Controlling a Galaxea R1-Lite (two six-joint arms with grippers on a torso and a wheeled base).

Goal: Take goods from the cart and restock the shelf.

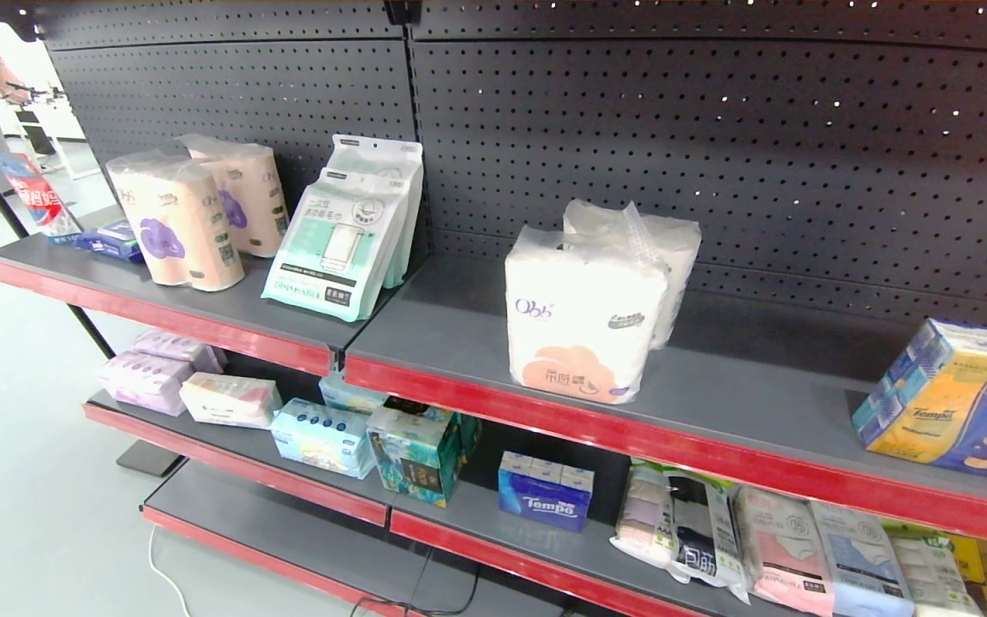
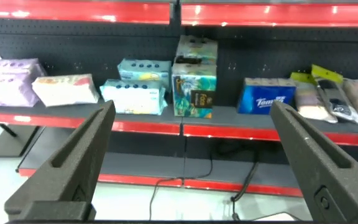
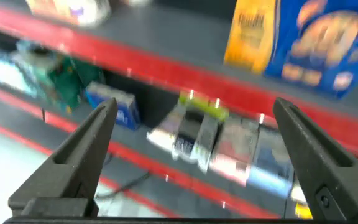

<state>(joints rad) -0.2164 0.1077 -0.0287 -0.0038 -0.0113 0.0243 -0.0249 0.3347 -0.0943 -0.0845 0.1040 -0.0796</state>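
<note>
Left claw [image 2: 192, 107] stands wide open with nothing between its dark fingers, facing the lower board of the shelf [image 2: 229, 129], where a blue tissue pack [image 2: 267, 97] with white lettering sits beside a green printed box [image 2: 194, 84]. Right claw [image 3: 196, 102] is likewise spread wide and empty, pointing at the shelf's red edge below a yellow and blue pack [image 3: 303, 37]. On the upper board a white roll pack [image 1: 583, 321] with a peach label stands upright, well apart from the yellow and blue pack at the right end.

matt dark metal shelf [image 1: 425, 326] with glossy red edge; goods in shiny plastic wrap [image 1: 583, 317].
</note>
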